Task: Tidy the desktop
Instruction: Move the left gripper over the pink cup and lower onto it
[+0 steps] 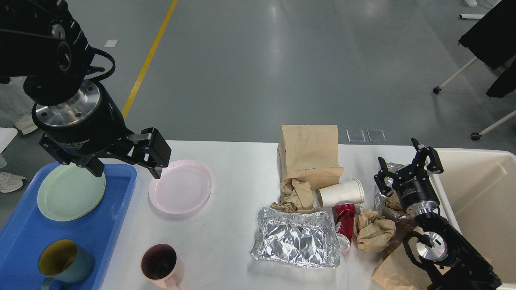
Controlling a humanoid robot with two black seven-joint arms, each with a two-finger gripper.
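Desktop (242, 169) spans the middle, half-sorted — dishes go in tray (24, 233) on our left, where our left gripper (125, 166) hangs apart and empty; right gripper (409, 169) gapes over trash beside bin (483, 193).

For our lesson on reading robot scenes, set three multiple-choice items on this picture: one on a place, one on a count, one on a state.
1. Where is the green plate?
A. In the blue tray
B. In the cream bin
C. On the paper bag

2. How many mugs are in view?
A. One
B. Two
C. Four

3. How is the white paper cup lying?
A. Upright
B. On its side
C. Crushed flat

Answers: 1 A, the tray's blue floor surrounds it; 2 B, one mug in the tray, a pink mug on the desktop; 3 B, its rim faces right.
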